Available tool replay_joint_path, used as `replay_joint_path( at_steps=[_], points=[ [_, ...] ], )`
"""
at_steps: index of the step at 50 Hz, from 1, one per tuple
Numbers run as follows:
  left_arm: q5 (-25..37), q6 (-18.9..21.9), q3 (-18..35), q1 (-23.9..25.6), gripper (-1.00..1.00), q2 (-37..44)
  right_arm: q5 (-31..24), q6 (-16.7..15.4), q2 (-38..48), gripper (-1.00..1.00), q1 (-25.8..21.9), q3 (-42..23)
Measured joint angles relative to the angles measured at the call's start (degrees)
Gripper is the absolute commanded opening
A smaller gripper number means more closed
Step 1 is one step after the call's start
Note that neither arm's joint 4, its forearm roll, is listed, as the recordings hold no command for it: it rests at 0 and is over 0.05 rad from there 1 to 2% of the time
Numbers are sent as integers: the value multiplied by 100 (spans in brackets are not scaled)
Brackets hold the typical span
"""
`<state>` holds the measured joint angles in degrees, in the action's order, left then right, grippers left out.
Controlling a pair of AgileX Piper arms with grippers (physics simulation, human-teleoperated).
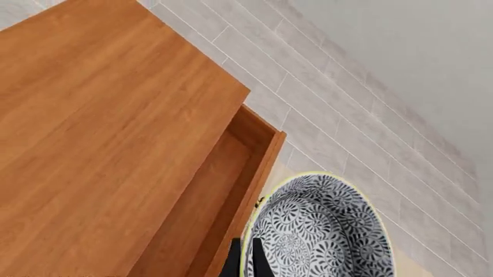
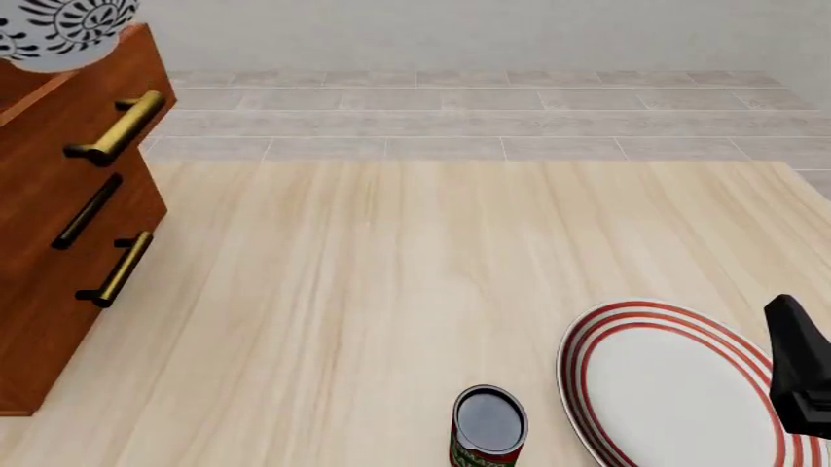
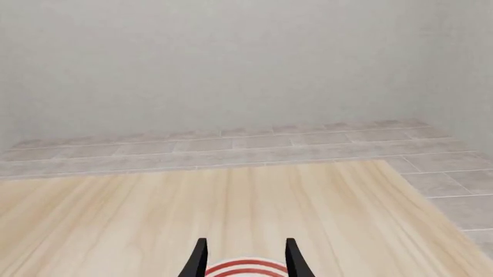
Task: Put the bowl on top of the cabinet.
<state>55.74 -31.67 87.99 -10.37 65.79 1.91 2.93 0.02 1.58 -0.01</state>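
The bowl point(image 1: 327, 231), patterned dark blue-grey and white with a thin yellow-green rim, fills the near corner of the left wrist view. My left gripper point(image 1: 246, 258) is shut on its rim, one dark finger on each side. Beneath it lie the cabinet's point(image 1: 100, 133) reddish-brown top and its pulled-out top drawer point(image 1: 208, 213). In the front view the bowl point(image 2: 58, 29) shows at the top left corner, over the cabinet point(image 2: 53, 263); the left gripper is out of frame there. Whether the bowl rests on the top I cannot tell. My right gripper point(image 3: 246, 251) is open low over the plate.
A flat white plate with red rings point(image 2: 675, 389) lies at the table's front right, under the right gripper point(image 2: 795, 365). A small can point(image 2: 489, 428) stands to the plate's left. Brass and dark bar handles point(image 2: 120, 126) stick out from the cabinet front.
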Motion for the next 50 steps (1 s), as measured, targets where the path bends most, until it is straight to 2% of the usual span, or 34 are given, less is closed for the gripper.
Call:
replay_joint_path(
  at_steps=[50],
  points=[
    [33, 119, 195, -1132, -100, 130, -11, -5, 0, 100, -8, -2]
  ],
)
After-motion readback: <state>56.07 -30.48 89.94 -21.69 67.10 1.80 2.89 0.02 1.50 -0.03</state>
